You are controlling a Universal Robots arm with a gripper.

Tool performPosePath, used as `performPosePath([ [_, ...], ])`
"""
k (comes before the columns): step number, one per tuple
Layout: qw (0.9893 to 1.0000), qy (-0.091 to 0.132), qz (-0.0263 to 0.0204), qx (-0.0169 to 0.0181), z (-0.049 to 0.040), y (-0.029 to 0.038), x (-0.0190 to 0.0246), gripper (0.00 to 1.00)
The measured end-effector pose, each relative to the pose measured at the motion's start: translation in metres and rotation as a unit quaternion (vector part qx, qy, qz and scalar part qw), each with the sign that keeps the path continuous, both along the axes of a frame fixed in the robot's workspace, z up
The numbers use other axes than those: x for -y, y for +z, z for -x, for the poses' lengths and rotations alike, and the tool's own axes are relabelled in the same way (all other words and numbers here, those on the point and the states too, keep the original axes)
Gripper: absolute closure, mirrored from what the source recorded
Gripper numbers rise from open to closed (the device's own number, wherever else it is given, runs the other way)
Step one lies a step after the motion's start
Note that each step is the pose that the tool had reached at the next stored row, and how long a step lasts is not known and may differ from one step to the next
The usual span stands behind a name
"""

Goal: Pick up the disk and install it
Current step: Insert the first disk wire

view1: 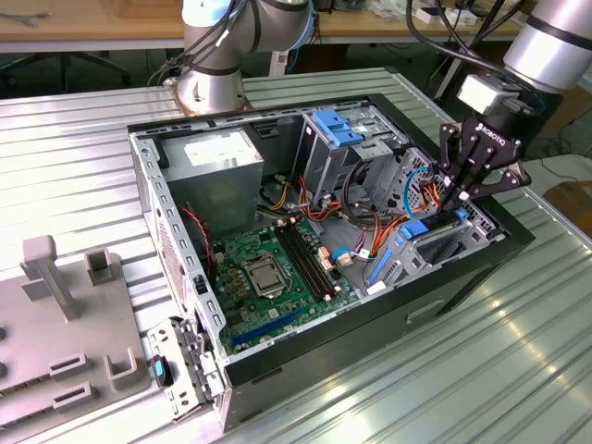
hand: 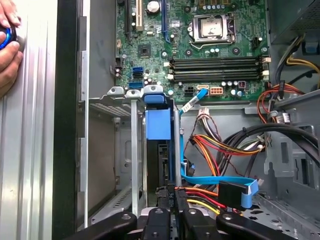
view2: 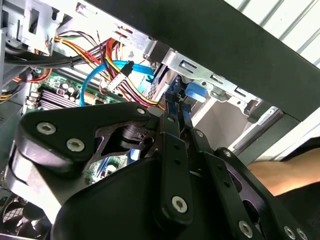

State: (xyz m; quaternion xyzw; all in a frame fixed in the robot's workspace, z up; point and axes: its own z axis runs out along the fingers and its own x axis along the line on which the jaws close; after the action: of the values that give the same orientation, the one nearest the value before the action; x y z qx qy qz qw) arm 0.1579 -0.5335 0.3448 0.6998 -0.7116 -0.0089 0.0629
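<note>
The disk point(hand: 159, 125) is being seated (the installing step), pinched between the gripper's point(hand: 173, 197) narrowed fingers at the case's point(view1: 462, 287) edge; a straight push along its bay point(hand: 134, 150) seems called for.

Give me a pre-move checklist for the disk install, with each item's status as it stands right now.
1. Grip: the gripper is closed on the edge of the disk: ok.
2. Alignment: the disk stands upright between the metal walls of the drive bay: ok.
3. Seating depth: the disk's far end is hidden inside the bay: cannot tell.
4. Cables: the orange and yellow wires and the blue cable lie right beside the gripper: not ok.
5. Person: a hand rests on the table outside the case, apart from the gripper: ok.
</note>
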Motion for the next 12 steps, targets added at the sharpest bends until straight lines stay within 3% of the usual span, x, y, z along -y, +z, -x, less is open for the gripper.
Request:
performPosePath([
  [7,1.0000,0.000,-0.0068,0.0004,0.0001,0.0035,0.0011,0.84],
  [12,1.0000,0.000,-0.0095,0.0012,0.0004,0.0036,0.0061,0.84],
])
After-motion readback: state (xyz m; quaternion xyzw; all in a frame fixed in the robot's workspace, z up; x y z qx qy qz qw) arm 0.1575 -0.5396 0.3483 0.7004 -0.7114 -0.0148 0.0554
